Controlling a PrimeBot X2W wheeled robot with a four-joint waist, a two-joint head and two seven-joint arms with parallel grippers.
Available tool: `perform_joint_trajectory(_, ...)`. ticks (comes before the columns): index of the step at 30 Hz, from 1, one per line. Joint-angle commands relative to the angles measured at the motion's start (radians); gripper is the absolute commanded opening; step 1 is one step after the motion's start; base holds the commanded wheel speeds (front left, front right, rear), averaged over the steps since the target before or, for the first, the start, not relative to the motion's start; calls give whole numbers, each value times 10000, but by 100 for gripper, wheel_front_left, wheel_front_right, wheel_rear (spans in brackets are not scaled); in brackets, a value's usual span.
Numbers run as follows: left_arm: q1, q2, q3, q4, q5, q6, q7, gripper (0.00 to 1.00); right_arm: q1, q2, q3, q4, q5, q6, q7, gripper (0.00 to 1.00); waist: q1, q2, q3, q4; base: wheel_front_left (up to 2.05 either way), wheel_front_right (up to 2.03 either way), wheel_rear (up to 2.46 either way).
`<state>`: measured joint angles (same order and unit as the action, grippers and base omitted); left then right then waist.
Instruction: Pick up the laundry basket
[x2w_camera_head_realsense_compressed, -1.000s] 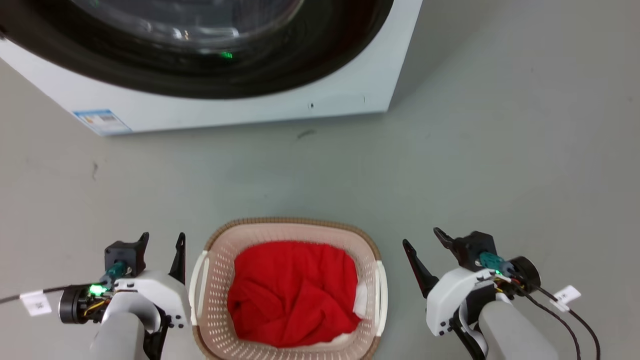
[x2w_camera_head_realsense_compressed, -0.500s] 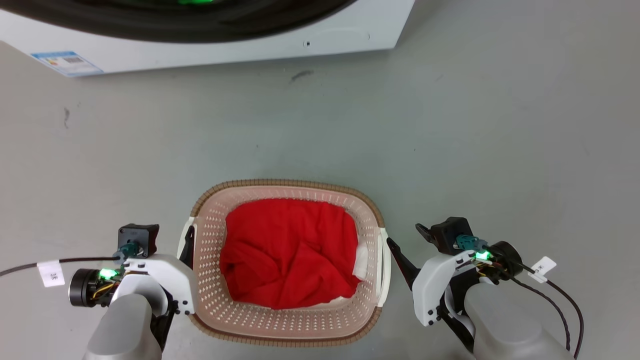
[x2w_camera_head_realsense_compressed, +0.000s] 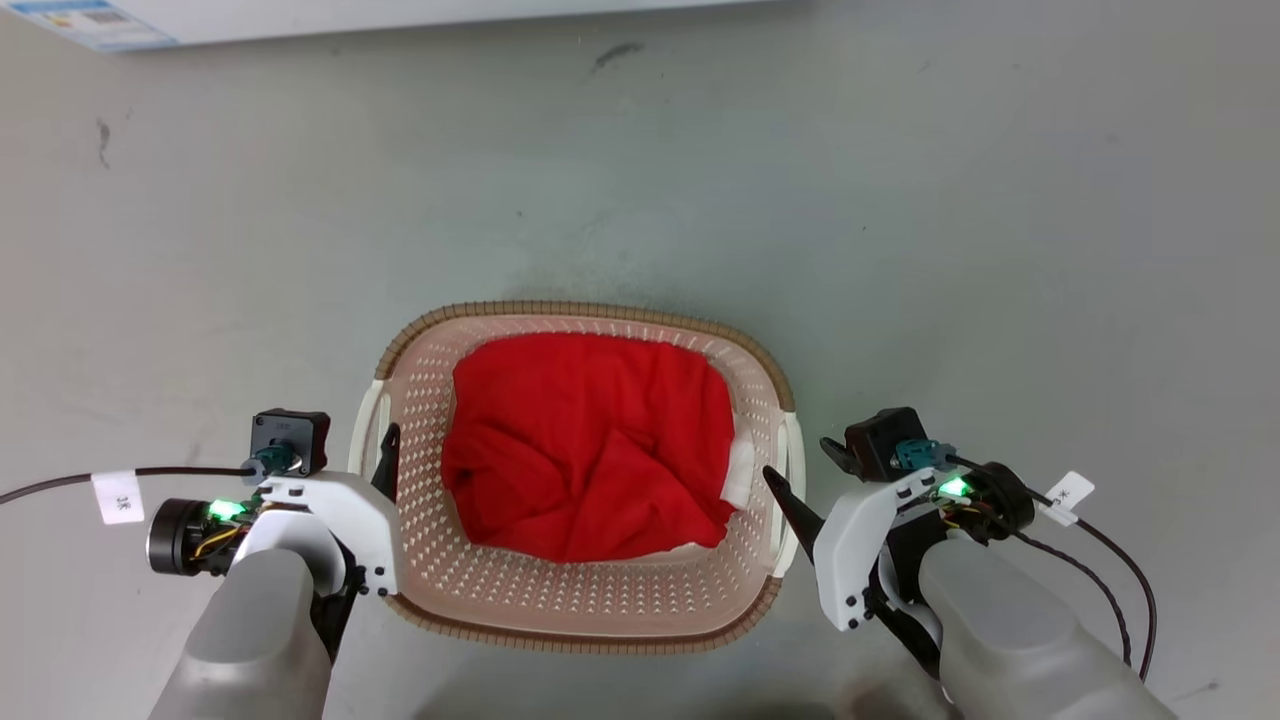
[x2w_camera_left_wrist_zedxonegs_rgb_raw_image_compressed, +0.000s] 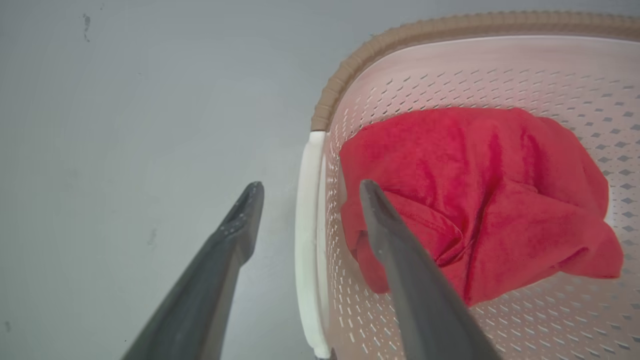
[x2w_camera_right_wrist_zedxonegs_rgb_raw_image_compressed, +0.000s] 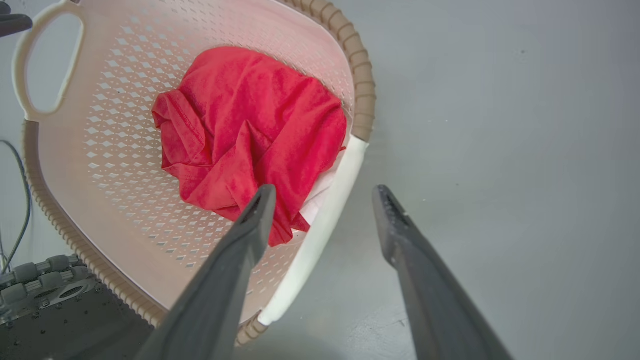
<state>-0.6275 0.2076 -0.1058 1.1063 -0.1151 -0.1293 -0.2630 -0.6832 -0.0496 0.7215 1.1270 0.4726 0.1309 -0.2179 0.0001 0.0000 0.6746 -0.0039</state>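
Grippers (x2w_camera_left_wrist_zedxonegs_rgb_raw_image_compressed: 306, 186) (x2w_camera_right_wrist_zedxonegs_rgb_raw_image_compressed: 324, 189) now astride laundry basket (x2w_camera_head_realsense_compressed: 570, 605) handles (x2w_camera_left_wrist_zedxonegs_rgb_raw_image_compressed: 306, 260); tag (x2w_camera_head_realsense_compressed: 117, 497) perhaps "3K"

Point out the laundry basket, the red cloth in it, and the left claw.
laundry basket (x2w_camera_head_realsense_compressed: 580, 309): head view, on the brown rim's far edge.
red cloth (x2w_camera_head_realsense_compressed: 590, 440): head view, on the middle of the cloth.
left claw (x2w_camera_left_wrist_zedxonegs_rgb_raw_image_compressed: 310, 186): left wrist view, midway between its two fingertips.

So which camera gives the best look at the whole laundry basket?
The head view: it looks straight down on the laundry basket, with nearly all its brown rim visible. The left wrist view catches one side and corner; the right wrist view shows more, but crops the rim.
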Motion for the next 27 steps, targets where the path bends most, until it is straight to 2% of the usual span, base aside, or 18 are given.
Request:
perform_joint_trajectory(1,-250,-46,-92,153,-27,-14,-27,100,-272,-11,130,94,157,-3,57,100,-1,0,279,89,0,0,0)
perform_joint_trajectory(12,-961,-216,-533,530,-184,-14,-27,100,-896,-13,562,542,732,-3,48,100,-1,0,1265,359,0,0,0)
perform_joint_trajectory(25,-1387,-344,-866,839,-271,-15,-27,100,-1277,-11,1059,702,1229,-3,173,100,-1,0,1802,436,0,0,0)
perform_joint_trajectory(26,-1417,-359,-940,943,-215,-15,-27,100,-1304,-11,1095,708,1265,-3,191,93,-1,0,1823,436,0,0,0)
perform_joint_trajectory(27,-1466,-354,-986,1008,-163,-6,-27,55,-1354,-14,1118,739,1275,-3,200,37,-1,0,1843,440,0,0,0)
